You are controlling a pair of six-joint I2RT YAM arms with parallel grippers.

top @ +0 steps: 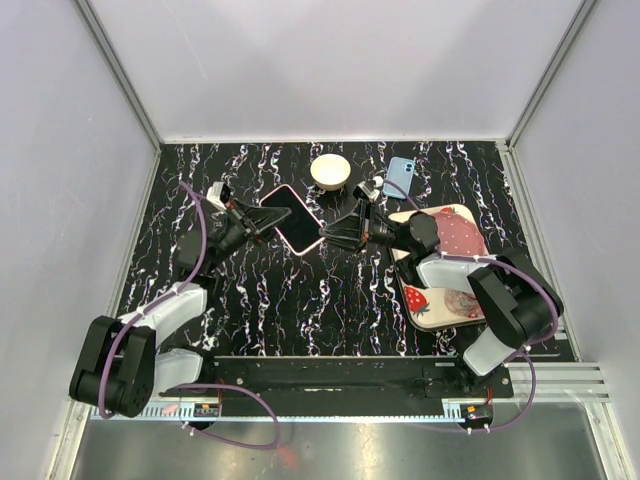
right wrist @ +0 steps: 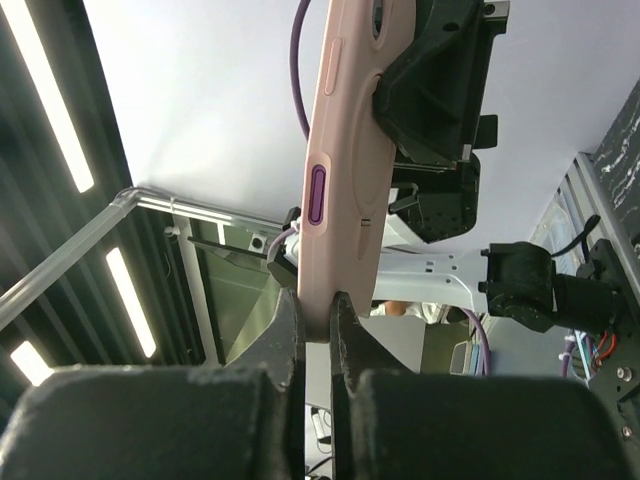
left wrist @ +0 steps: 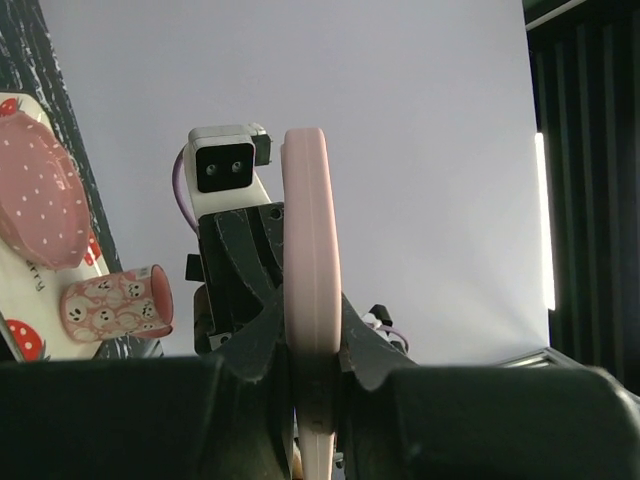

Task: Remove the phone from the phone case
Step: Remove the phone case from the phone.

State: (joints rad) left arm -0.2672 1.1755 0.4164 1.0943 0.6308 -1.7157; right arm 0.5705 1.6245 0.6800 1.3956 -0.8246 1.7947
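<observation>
Top external: pink phone case, phone inside, held off tabletop near far edge; left fingers clamped well in from one long side, right fingers on a corner.

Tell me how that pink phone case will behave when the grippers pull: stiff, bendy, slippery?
Edge-on, the pink phone case looks straight, so probably stiff with the phone inside. Its rounded matte rim suggests soft rubber, likely grippy. The left gripper pinches it well in from one long side, the right gripper only at a corner, so it may twist.
</observation>
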